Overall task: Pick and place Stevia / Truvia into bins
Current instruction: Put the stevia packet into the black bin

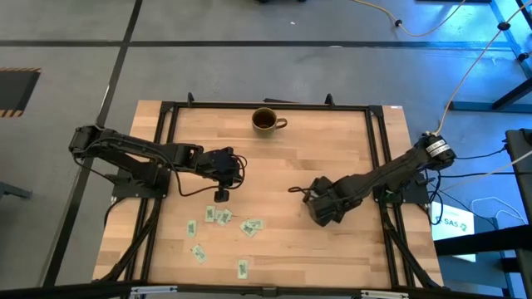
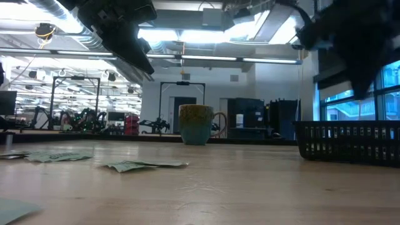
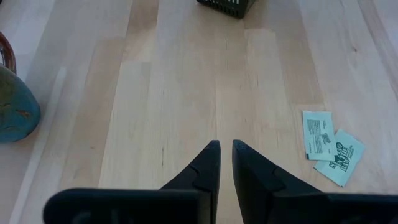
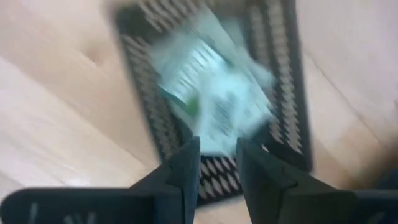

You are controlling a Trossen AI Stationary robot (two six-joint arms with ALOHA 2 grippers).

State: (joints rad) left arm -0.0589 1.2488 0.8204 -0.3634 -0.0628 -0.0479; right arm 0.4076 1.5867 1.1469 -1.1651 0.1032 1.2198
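Note:
Several pale green and white sachets (image 1: 221,217) lie flat on the wooden table near its near-left part; two of them (image 3: 328,146) show in the left wrist view. My left gripper (image 1: 221,196) (image 3: 225,148) hovers above the table just beyond them, shut and empty. The black mesh bin (image 1: 322,218) (image 2: 350,140) stands on the table right of centre. My right gripper (image 4: 217,149) hangs open right over the bin (image 4: 292,81). Several blurred sachets show inside the bin below the fingers; whether the top one rests or falls cannot be told.
A brown and teal mug (image 1: 267,121) (image 2: 196,124) stands near the table's far edge, in the middle. Bare wood lies between the sachets and the bin. The black table frame (image 1: 166,149) runs along the left and right sides.

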